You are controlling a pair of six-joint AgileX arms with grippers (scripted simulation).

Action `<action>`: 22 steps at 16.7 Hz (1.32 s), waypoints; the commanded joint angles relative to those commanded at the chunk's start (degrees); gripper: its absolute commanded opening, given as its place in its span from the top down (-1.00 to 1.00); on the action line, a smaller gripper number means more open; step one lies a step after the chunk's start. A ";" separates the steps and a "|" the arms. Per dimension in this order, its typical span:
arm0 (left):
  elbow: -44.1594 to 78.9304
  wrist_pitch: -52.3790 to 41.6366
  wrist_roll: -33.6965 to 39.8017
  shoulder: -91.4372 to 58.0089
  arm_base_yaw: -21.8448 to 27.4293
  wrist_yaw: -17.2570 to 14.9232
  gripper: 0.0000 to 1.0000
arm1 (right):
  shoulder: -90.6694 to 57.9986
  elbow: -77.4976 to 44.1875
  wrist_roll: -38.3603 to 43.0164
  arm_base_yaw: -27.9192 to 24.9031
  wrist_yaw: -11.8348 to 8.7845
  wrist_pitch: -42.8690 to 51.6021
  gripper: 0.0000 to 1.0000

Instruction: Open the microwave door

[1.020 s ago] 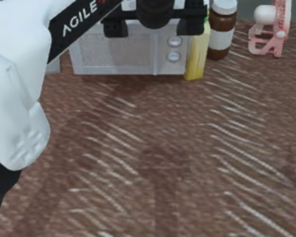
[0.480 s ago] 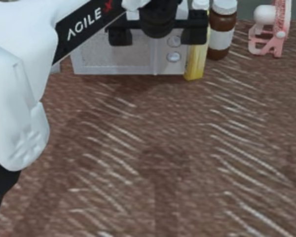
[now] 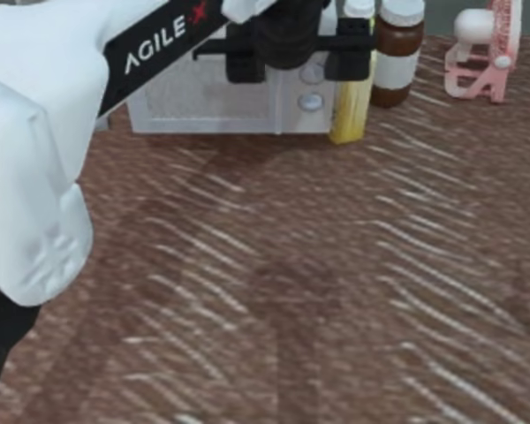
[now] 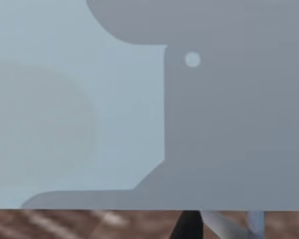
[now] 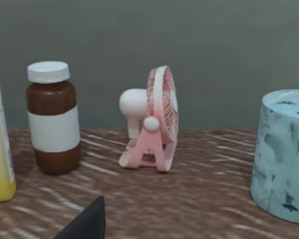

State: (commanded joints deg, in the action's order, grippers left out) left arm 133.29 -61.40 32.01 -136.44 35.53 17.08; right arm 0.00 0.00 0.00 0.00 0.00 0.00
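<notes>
The microwave (image 3: 291, 119) stands at the table's far edge, left of centre. Its door (image 3: 203, 95), with the speckled mesh window, lies flat against the front, and two silver knobs (image 3: 311, 102) sit to its right. My left gripper (image 3: 298, 51) hangs over the microwave's top front edge, above the door's right end and the knobs. It is open, with black fingers (image 3: 243, 60) set wide apart. The left wrist view is filled by a grey microwave surface (image 4: 229, 124) at very close range. My right arm is outside the top view; one dark fingertip (image 5: 89, 224) shows in its wrist view.
A yellow bottle (image 3: 352, 97) stands against the microwave's right side, then a brown jar with a white lid (image 3: 397, 53) and a pink fan (image 3: 481, 53) farther right. A pale blue cylinder (image 5: 284, 154) stands to the right of the fan. Brown tabletop (image 3: 318, 291) fills the foreground.
The left gripper's left finger has slid right along the microwave's top, from over the door's middle toward the knobs, so the gap between the fingers is narrower. The door has not moved.
</notes>
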 joint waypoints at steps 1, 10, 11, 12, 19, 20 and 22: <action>0.00 0.00 0.00 0.00 0.00 0.00 0.66 | 0.00 0.00 0.00 0.00 0.00 0.00 -1.00; 0.00 0.00 0.00 0.00 0.00 0.00 1.00 | 0.00 0.00 0.00 0.00 0.00 0.00 -1.00; 0.00 0.00 0.00 0.00 0.00 0.00 1.00 | 0.00 0.00 0.00 0.00 0.00 0.00 -1.00; -1.86 -0.09 0.17 1.75 1.56 -0.57 1.00 | 0.00 0.00 0.00 0.00 0.00 0.00 -1.00; -10.22 3.55 1.39 6.11 1.73 0.64 1.00 | 0.00 0.00 0.00 0.00 0.00 0.00 -1.00; -11.47 4.12 1.61 6.77 1.79 0.77 1.00 | 0.00 0.00 0.00 0.00 0.00 0.00 -1.00; -12.62 4.67 1.82 7.40 1.86 0.90 1.00 | 0.00 0.00 0.00 0.00 0.00 0.00 -1.00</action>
State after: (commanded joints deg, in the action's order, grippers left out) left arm 120.67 -56.74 33.83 -129.04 37.39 17.98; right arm 0.00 0.00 0.00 0.00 0.00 0.00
